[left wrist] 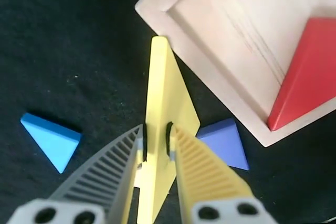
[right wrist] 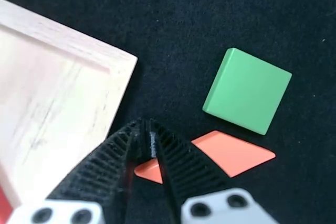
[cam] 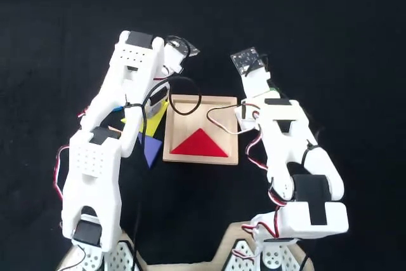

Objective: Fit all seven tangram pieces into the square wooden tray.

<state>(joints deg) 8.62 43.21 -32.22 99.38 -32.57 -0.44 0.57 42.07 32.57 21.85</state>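
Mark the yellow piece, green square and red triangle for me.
yellow piece (left wrist: 168, 94), left wrist view, middle of its face
green square (right wrist: 247, 90), right wrist view, centre of top face
red triangle (cam: 199, 144), high view, centre of top face

Even diffuse light from above, moderately bright. Black surface (cam: 330, 42) soaks it up, reads flat and near featureless; white arm shells (cam: 95, 163) stand out bright. Floor of wooden tray (right wrist: 79, 43) washed pale. Thin soft shadow beside light blue triangle (left wrist: 51, 140); red triangle (left wrist: 310, 72) side face darker; yellow piece (left wrist: 165, 93) evenly lit
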